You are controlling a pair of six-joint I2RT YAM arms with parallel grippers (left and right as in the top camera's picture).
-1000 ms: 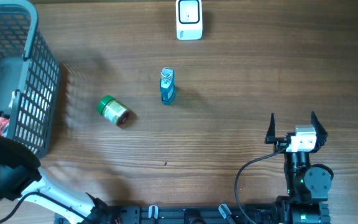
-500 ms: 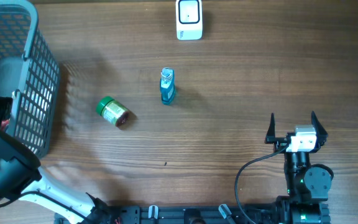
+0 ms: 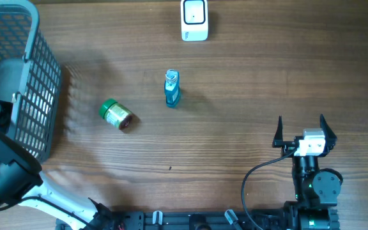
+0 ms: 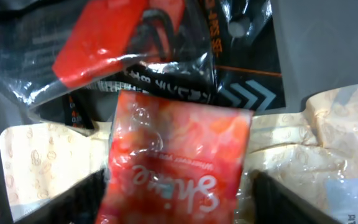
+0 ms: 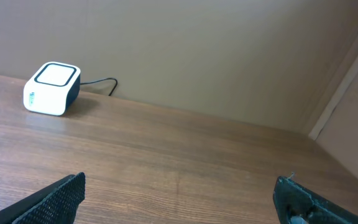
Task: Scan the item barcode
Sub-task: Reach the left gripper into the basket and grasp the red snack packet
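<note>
The left arm (image 3: pixel 5 176) bends over the near corner of the grey basket (image 3: pixel 40 89) and points down into it. The left gripper (image 4: pixel 176 193) hangs over a red packet (image 4: pixel 179 149), which lies in the basket. One dark finger sits on each side of the packet, close to its edges. I cannot tell if they squeeze it.

The right gripper (image 3: pixel 301 124) is held up over the near right of the surface (image 3: pixel 248 76). Its fingers are spread wide and hold nothing.

The surface is brown wood. A white scanner (image 3: pixel 194 19) stands at the far edge, with a black cord (image 5: pixel 101 83) going to a plain tan wall (image 5: pixel 197 50). A blue bottle (image 3: pixel 172 88) is near the middle. A green jar (image 3: pixel 116 114) lies on its side between the bottle and the basket.

The red packet has a curly white word, seen upside down, and I cannot read it. A black packet (image 4: pixel 185 78) above it has small white writing, too hard to read. Tan packets (image 4: pixel 48 162) with little shapes lie beside it.
</note>
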